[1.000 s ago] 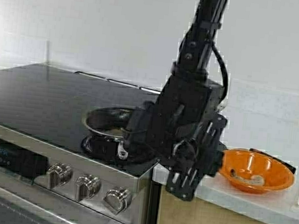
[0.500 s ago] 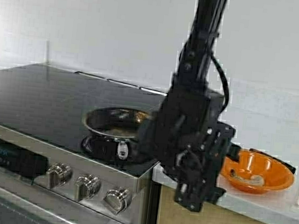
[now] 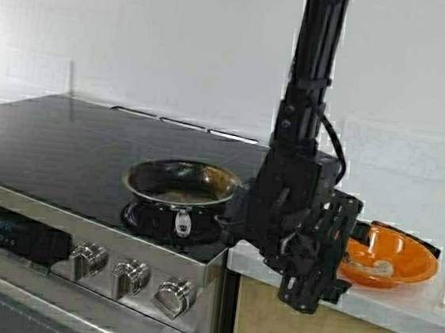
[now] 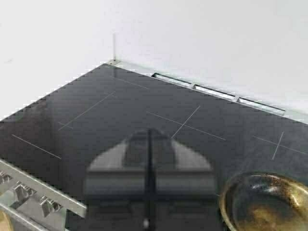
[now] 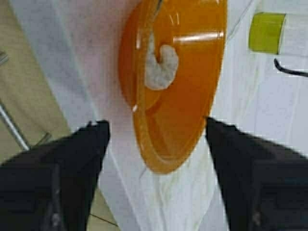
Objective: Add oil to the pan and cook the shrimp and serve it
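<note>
A black glass cooktop on a steel stove with three knobs fills the left of the high view, under a plain white wall. To the stove's right runs a pale countertop above wooden cabinet fronts.

The right arm drops from twelve o'clock down the middle of the high view. The right gripper hangs over the countertop, at the near rim of an orange bowl. In its wrist view its two dark fingers are spread wide, holding nothing, with the near rim of the bowl in the gap between them.

The pan sits at the front right corner of the cooktop, at about nine o'clock from the right gripper, its inside browned, its stub handle facing the knobs.

The orange bowl stands on the countertop at three o'clock from the gripper, with a dark object behind it. The shrimp, a pale curled piece, lies inside the bowl.

The left gripper shows only in its own wrist view, fingers pressed together, held out in front of the stove.

A band of yellow-green, the oil, shows on the countertop beyond the bowl.
</note>
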